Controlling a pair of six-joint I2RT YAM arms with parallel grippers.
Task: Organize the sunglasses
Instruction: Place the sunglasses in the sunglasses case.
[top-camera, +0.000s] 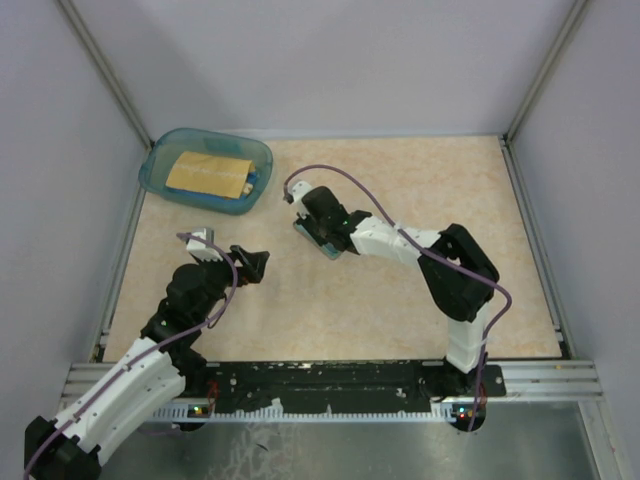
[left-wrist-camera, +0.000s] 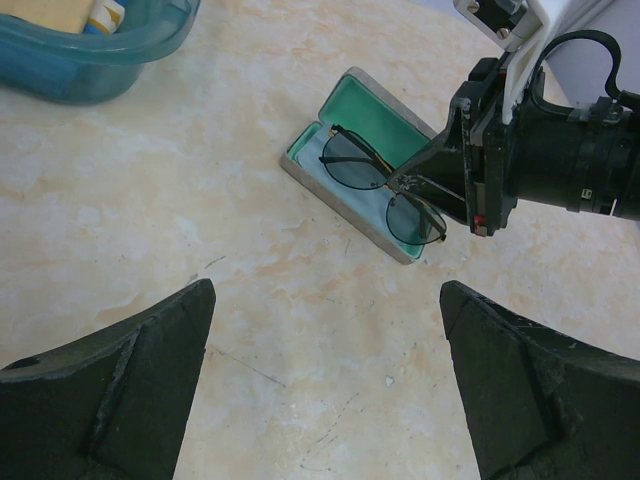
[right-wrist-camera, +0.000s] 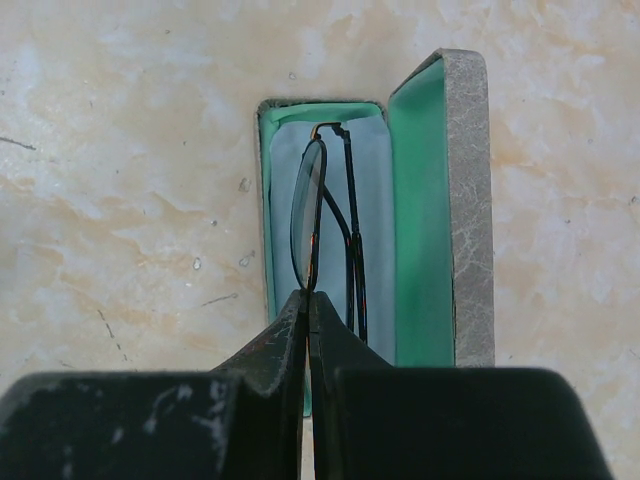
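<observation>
The sunglasses, a thin dark wire-framed pair with its temples folded, stand on edge over the open grey case with teal lining. A pale blue cloth lies in the case bottom. My right gripper is shut on the frame near the bridge. In the left wrist view the sunglasses lie slantwise across the case, with the right gripper pinching them. I cannot tell whether they touch the cloth. My left gripper is open and empty above bare table, near the case. In the top view the right gripper hides the glasses.
A teal plastic bin holding a yellow pack stands at the back left. The left gripper hovers left of the case. Grey walls and metal rails bound the beige table.
</observation>
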